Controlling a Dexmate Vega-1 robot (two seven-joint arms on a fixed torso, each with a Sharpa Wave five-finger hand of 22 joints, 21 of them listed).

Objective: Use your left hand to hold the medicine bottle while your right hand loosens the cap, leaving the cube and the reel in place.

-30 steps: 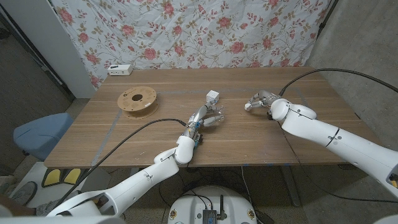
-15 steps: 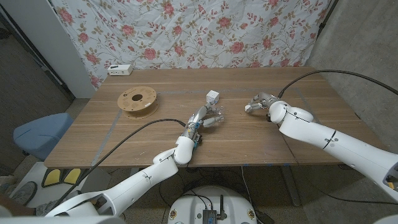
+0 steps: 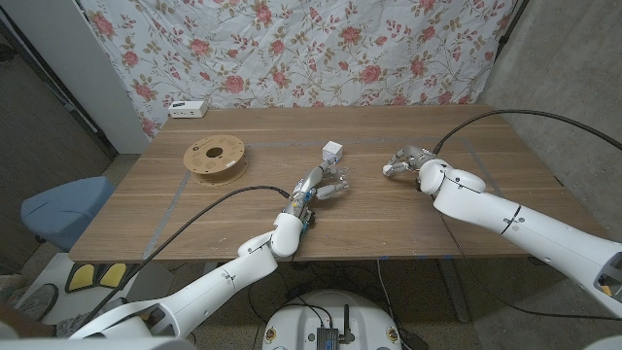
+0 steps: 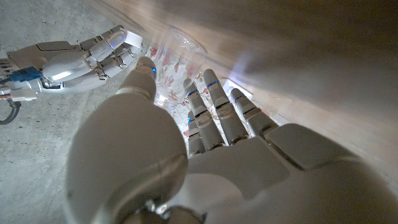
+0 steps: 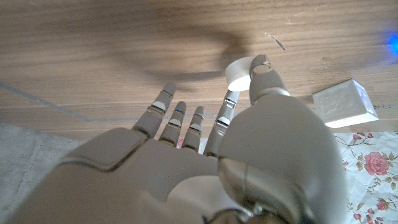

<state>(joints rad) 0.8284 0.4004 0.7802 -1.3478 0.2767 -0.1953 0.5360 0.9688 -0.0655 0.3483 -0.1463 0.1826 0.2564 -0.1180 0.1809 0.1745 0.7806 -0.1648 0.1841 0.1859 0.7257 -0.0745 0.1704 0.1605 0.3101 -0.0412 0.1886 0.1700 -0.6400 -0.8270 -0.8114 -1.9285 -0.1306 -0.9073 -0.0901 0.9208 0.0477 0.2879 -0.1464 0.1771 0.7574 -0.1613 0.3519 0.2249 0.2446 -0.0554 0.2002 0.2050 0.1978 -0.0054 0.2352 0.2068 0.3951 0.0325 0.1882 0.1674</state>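
My left hand [image 3: 327, 185] is at the table's middle and grips a clear medicine bottle [image 4: 170, 57] between thumb and fingers; in the head view the bottle is mostly hidden by the fingers. My right hand [image 3: 404, 160] hovers to the right of it, apart from the bottle, and pinches a small white round cap [image 5: 238, 72] between thumb and a finger. The right hand [image 4: 74, 57] also shows in the left wrist view. The white cube [image 3: 332, 150] stands just behind my left hand. The brown reel [image 3: 216, 157] lies flat at the table's left.
A white box-like device [image 3: 187, 108] sits at the table's far left corner. A blue chair seat [image 3: 60, 210] stands beside the table's left edge. Black cables run along both arms. A floral cloth hangs behind the table.
My right hand has stayed in place with the cap still pinched. The left hand and bottle stay where they were.
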